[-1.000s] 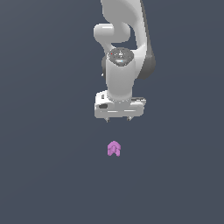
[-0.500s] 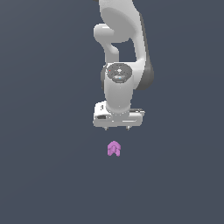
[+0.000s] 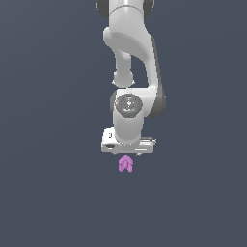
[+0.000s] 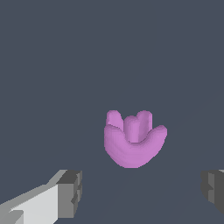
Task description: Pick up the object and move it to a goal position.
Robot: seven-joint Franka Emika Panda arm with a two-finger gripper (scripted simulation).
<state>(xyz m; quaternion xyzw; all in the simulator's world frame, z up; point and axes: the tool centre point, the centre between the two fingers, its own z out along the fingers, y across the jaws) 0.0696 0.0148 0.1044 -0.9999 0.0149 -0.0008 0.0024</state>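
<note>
The object is a small pink-purple lobed piece lying on the dark grey floor. In the wrist view the object fills the middle of the picture, its lobes clearly shown. My white gripper hangs directly over it in the exterior view, its flat underside just above the piece's top. In the wrist view the gripper is open: the two grey fingertips stand far apart, one on each side, with the object lying ahead of the gap and touching neither.
The dark grey floor spreads all around with no other objects on it. The white arm rises straight up behind the gripper.
The arm has come down steadily toward the object; the gripper's underside now sits just above it. The object has not moved.
</note>
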